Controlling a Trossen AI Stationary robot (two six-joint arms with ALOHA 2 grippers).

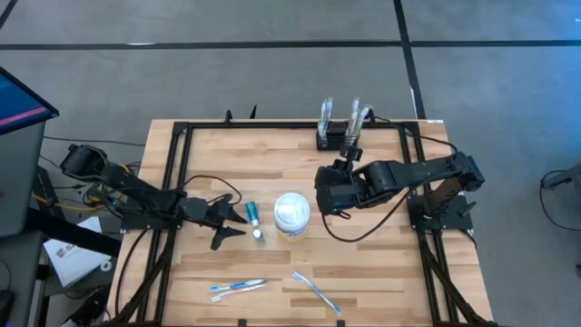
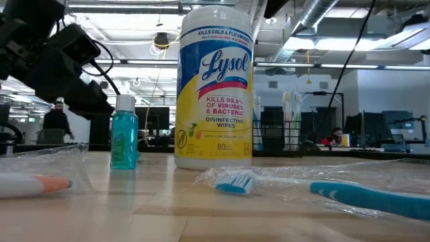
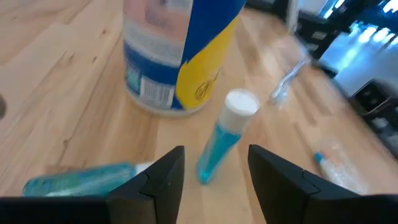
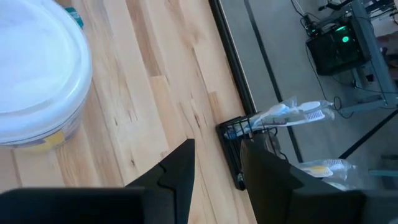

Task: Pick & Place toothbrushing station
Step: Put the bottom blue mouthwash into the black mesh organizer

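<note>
Two toothbrushes lie near the front edge of the table point(image 1: 381, 263): a blue toothbrush point(image 1: 238, 287) to the left and a second toothbrush point(image 1: 316, 291) to the right of it, both seemingly in clear wrapping. In the middle of the table stands the white wipes tub point(image 1: 292, 214), with a yellow label in the low view. Just to the left of the tub are a teal tube point(image 1: 252, 213) and a small bottle with a white cap point(image 1: 259, 233). In the low view one teal bottle stands upright beside the tub; I cannot tell for sure which of the two it is.

The toothbrushing station point(image 1: 338, 136) stands at the far edge of the table, right of the middle, with wrapped toothbrushes standing up in its slots. It is well apart from the tub, and bare wood lies between them. The back part of the left half of the table is also free. A black frame runs along the table edges.

The left gripper point(image 1: 234, 222) is low over the table at the left, just beside the teal tube and the small bottle. Its fingers are spread apart, and the bottle with the white cap lies just in front of the gap; they hold nothing.

The right gripper point(image 1: 324, 202) hovers just to the right of the tub, between it and the station. Its fingers stand partly apart and hold nothing
</note>
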